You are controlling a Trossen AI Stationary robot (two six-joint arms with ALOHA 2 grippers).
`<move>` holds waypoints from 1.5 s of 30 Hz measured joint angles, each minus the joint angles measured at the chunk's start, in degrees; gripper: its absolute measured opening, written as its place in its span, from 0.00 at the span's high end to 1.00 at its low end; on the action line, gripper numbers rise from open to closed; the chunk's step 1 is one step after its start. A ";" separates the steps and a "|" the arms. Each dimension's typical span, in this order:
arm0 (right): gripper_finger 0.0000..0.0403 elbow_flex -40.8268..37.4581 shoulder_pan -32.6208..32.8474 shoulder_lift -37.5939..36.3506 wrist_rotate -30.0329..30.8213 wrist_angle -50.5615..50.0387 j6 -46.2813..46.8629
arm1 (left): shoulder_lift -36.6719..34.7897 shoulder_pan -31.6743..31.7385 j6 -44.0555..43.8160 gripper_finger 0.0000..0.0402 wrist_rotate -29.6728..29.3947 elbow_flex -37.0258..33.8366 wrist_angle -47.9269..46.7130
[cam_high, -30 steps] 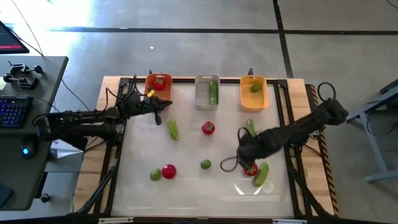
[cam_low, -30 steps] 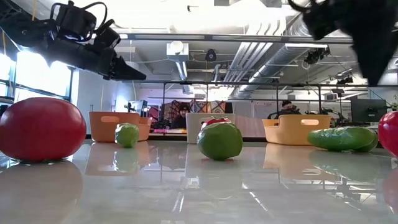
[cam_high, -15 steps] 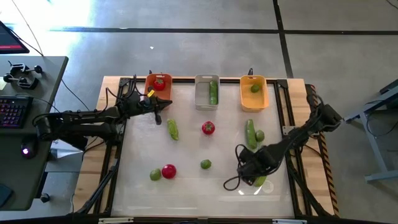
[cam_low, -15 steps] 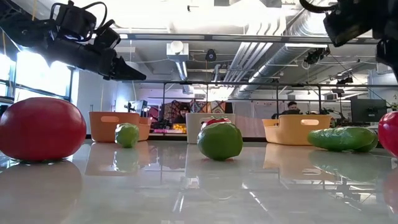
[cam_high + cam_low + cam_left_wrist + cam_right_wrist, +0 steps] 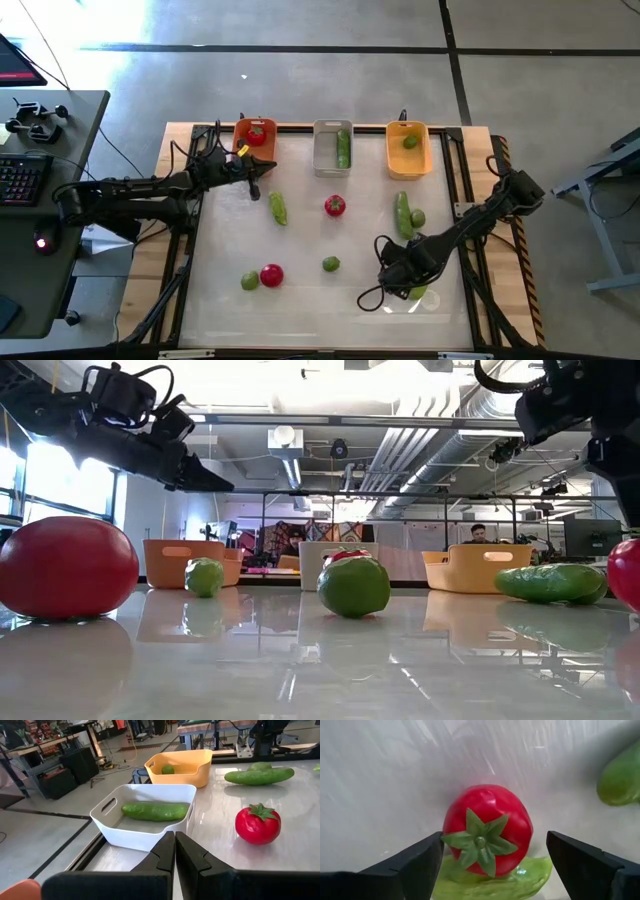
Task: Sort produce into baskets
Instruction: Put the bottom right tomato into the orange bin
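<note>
My right gripper [image 5: 494, 841] hangs open, pointing down over a red tomato [image 5: 487, 827] at the table's near right; its fingers stand on either side of the tomato, apart from it. The tomato rests against a cucumber [image 5: 490, 881] lying beside it [image 5: 418, 292]. My left gripper [image 5: 256, 182] waits shut above the far left, near the orange-red basket [image 5: 243, 143], which holds a tomato [image 5: 257, 134]. The grey basket [image 5: 322, 150] holds a cucumber [image 5: 154, 811], and the yellow-orange basket [image 5: 395, 150] holds a lime [image 5: 410, 142].
Loose on the table lie a cucumber [image 5: 277, 207], a tomato [image 5: 334, 206], a cucumber [image 5: 403, 213] with a lime [image 5: 418, 217] beside it, a lime [image 5: 330, 264], a tomato [image 5: 271, 274] and a lime [image 5: 249, 282]. A desk [image 5: 60, 200] stands left of the table.
My right gripper has moved toward the table's near edge and down, rolling at the wrist, and now hangs over the near-right tomato. The cucumber and lime it covered farther back now show.
</note>
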 joint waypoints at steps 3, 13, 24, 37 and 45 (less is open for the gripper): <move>0.15 -0.02 0.00 0.86 1.15 0.29 -2.65 | 0.00 0.00 0.00 1.00 0.00 0.00 -0.04; 0.17 -0.02 -0.15 4.08 -1.33 0.85 -5.84 | 0.00 0.00 0.05 1.00 0.00 0.00 -0.20; 0.32 0.02 -1.82 4.08 -3.20 0.65 -7.41 | 0.04 0.00 -0.10 1.00 0.00 -3.81 7.08; 0.36 9.54 -11.13 4.08 10.25 -1.47 -24.94 | -0.07 0.00 -2.56 1.00 -0.03 -8.81 17.96; 0.36 10.45 -23.65 4.49 17.52 20.72 -48.06 | -5.36 0.00 -2.60 1.00 -2.74 -8.81 13.61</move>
